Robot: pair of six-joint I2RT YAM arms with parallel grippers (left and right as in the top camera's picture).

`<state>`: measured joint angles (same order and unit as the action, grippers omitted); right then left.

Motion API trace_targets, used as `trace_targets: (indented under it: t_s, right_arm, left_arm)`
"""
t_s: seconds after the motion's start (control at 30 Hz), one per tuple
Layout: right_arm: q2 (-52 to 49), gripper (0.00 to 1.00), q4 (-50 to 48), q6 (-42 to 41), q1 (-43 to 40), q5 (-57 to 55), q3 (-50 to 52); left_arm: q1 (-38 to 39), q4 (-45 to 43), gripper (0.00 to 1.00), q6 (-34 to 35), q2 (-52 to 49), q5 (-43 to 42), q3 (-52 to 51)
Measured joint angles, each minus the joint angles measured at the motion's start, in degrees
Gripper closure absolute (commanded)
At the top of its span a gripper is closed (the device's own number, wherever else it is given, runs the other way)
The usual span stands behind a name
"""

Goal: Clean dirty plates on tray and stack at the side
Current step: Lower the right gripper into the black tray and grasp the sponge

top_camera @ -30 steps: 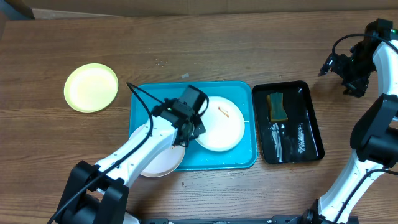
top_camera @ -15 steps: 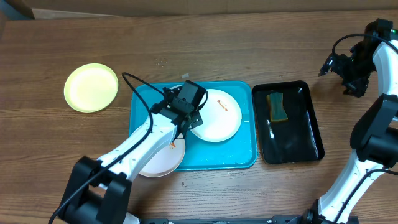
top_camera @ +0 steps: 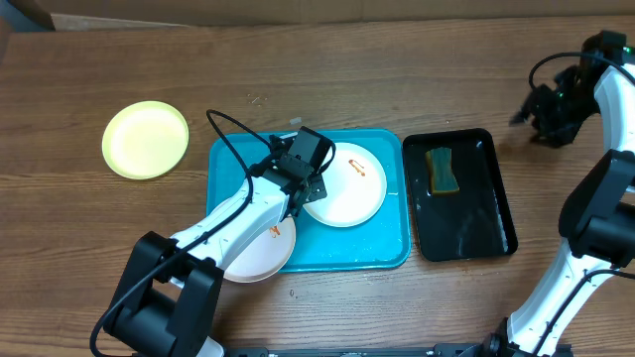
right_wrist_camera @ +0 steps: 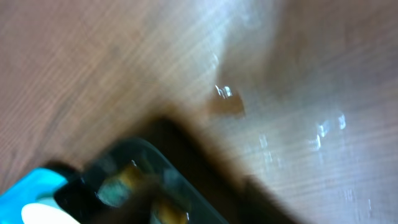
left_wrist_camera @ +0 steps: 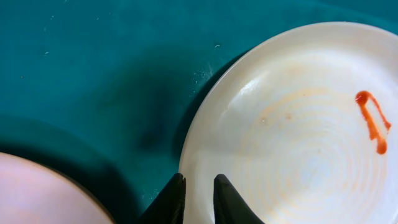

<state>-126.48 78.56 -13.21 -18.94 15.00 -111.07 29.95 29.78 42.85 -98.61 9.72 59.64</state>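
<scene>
Where the left gripper (left_wrist_camera: 199,200) stands narrow astride the rim of the smeared white plate (left_wrist_camera: 298,143) ahead of it on the tray (left_wrist_camera: 93,68), grip uncertain: light, stiff, slick plastic, best pinched at the rim; right gripper (top_camera: 531,111) unreadable

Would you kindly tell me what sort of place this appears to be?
Probably a robotics lab bench set up as a mock dishwashing station: a wooden table, a blue tray holding sauce-smeared plates, and a black tray with a sponge.
</scene>
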Motion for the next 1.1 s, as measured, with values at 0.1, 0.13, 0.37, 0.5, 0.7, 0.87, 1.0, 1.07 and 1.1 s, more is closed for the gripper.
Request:
trace_targets:
  t_s: [0.1, 0.13, 0.37, 0.5, 0.7, 0.87, 1.0, 1.07, 1.1]
  right_arm:
    - [0.0, 0.96, 5.42, -4.26, 0.0, -4.0, 0.02]
    - [0.0, 0.96, 6.8, -5.77, 0.02, -5.79, 0.02]
    - [0.04, 0.96, 11.76, -15.13, 0.02, -17.31, 2.56]
    - [0.11, 0.96, 11.28, -17.05, 0.35, -18.84, 8.66]
    - [0.11, 0.96, 7.32, -18.08, 2.67, -19.26, 18.95]
    - [0.11, 0.96, 7.23, -18.05, 6.82, -19.5, 21.73]
    - [0.24, 0.96, 7.61, -17.86, 9.11, -20.33, 21.73]
    - [0.24, 0.96, 7.61, -17.86, 9.46, -20.35, 21.73]
    - [0.24, 0.96, 7.67, -17.79, 9.55, -20.35, 21.73]
  left_arm:
    - [0.0, 0.0, 0.75, -0.02, -0.09, 0.0, 0.0]
    - [0.0, 0.0, 0.75, -0.02, -0.09, 0.0, 0.0]
    - [0.0, -0.02, 0.74, -0.31, -0.09, 0.0, 0.0]
    - [0.0, -0.02, 0.75, -0.9, -0.09, 0.0, 0.0]
    - [0.0, -0.02, 0.74, -0.98, -0.09, 0.02, 0.0]
    - [0.0, -0.02, 0.73, -1.09, -0.09, 0.0, 0.0]
    - [0.0, -0.02, 0.72, -1.09, -0.09, 0.0, 0.0]
    - [0.0, -0.02, 0.67, -1.09, -0.09, 0.02, 0.0]
    - [0.0, -0.02, 0.61, -1.11, -0.09, 0.02, 0.0]
